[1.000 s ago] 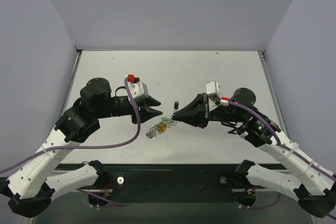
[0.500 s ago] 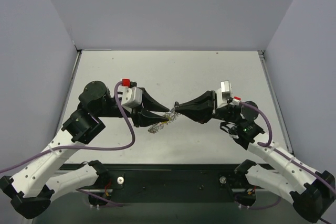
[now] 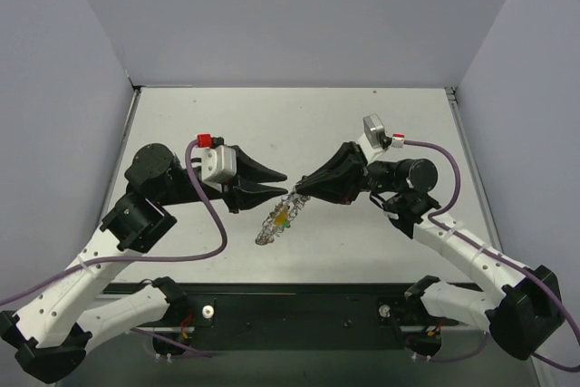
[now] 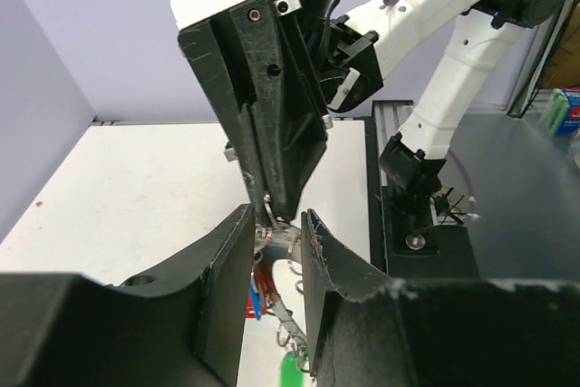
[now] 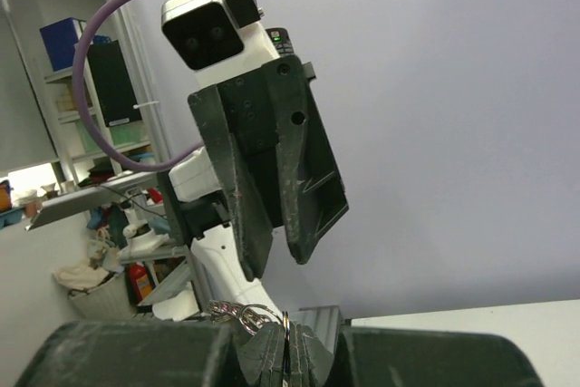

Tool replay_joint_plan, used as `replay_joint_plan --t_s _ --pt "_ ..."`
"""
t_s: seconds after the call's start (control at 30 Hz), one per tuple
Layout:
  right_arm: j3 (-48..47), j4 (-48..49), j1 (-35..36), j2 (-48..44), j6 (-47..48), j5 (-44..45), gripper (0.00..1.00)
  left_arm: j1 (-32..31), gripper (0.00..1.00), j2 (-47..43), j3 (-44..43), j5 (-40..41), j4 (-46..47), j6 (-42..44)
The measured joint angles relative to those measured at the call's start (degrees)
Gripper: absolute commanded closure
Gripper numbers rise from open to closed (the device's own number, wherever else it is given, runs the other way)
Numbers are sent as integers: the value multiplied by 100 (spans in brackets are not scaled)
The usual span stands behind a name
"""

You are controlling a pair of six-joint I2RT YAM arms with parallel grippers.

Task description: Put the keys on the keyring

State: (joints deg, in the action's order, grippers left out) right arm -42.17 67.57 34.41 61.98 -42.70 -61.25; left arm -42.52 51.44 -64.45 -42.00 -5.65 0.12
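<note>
Keys (image 3: 283,216) with keyring (image 3: 266,234) in right jaws

top external: high, rear, looking down on table (image 3: 299,124) | left wrist: close, facing right gripper (image 4: 265,204) | right wrist: close, facing left gripper (image 5: 272,265) | shared: keyring (image 3: 279,217)

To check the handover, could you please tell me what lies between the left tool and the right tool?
The keyring, with keys dangling under it: the left wrist view shows it between the left tool fingers, pinched by the right tool.
</note>
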Motion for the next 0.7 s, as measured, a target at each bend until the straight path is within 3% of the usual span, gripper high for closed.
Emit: replay_joint_plan --t_s 0.7 --pt "-118 190 -151 33 -219 -428 100 63 64 614 -299 -328 -372 203"
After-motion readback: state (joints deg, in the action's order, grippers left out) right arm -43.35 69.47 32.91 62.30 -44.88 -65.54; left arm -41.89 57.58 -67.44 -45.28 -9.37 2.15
